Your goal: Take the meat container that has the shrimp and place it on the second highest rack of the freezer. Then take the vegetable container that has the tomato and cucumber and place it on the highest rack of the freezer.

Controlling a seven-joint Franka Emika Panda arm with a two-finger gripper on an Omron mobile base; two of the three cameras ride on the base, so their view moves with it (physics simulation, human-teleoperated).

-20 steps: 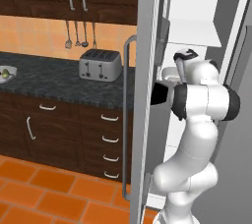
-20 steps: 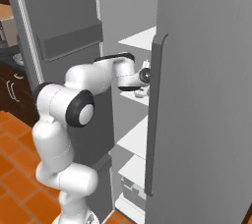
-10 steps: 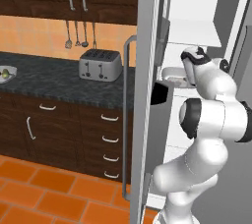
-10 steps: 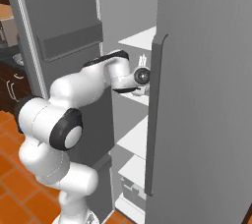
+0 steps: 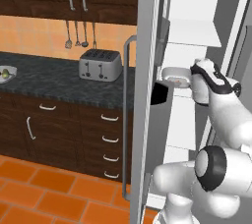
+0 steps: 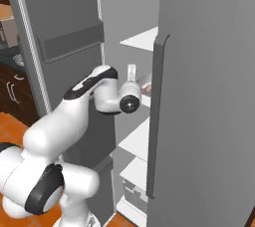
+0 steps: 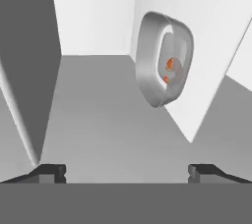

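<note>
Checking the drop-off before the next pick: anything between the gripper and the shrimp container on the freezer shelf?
Nothing visible. In the hand view the open gripper looks across bare space at the shrimp container, which sits flat on a white freezer shelf, shrimp inside. The fingertips stand clear of it.

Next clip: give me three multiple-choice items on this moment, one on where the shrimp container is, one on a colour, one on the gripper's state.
1. Where is the shrimp container?
A. on a white freezer shelf
B. on the counter
C. on the floor

2. What colour is the toaster on the counter?
A. red
B. silver-grey
C. black

3. How does the gripper stand?
A. shut on the container
B. shut on nothing
C. open, holding nothing

Answers:
1 A: the hand view shows it resting against a white shelf.
2 B: its body is silver-grey in the left base view.
3 C: the fingertips stand wide apart, away from the container.
</note>
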